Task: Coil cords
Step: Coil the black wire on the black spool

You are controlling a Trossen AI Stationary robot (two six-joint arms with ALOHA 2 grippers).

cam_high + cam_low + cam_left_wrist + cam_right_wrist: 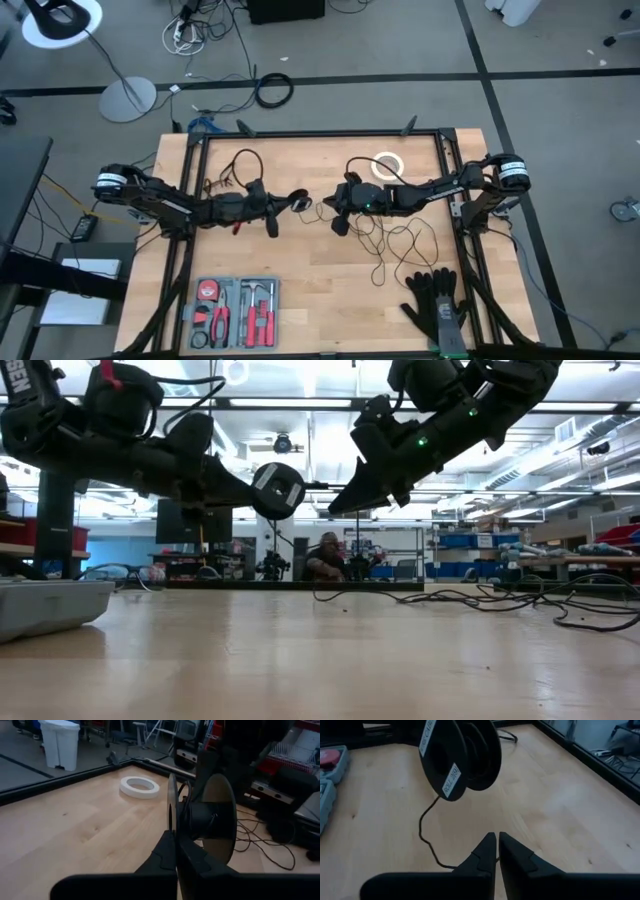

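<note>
The cord (400,240) lies in loose, uncoiled loops on the right half of the bench (320,300), trailing toward the near edge. One strand rises from the wood to a small black spool (460,755), a two-flanged reel with white labels on one face. That spool hangs clear of the bench near its middle, as the low view confirms.

The left gripper (176,837) holds the spool, its jaws pressed together on one thin flange so the reel stands on edge with its faces upright. This attitude presumably leaves the hub open for winding from the side.

The right gripper (497,840) hovers close beside the spool, facing it across a small gap. Its jaws show only a hairline slit and pinch the cord; the strand runs in between the tips. I judge it is positioned to feed the cord it holds around the hub.

Most of the cord is not yet wound.

Clear of the work: a white tape ring (389,165) at the far edge, black gloves (435,305) near right, and a tool tray (235,312) near left.
</note>
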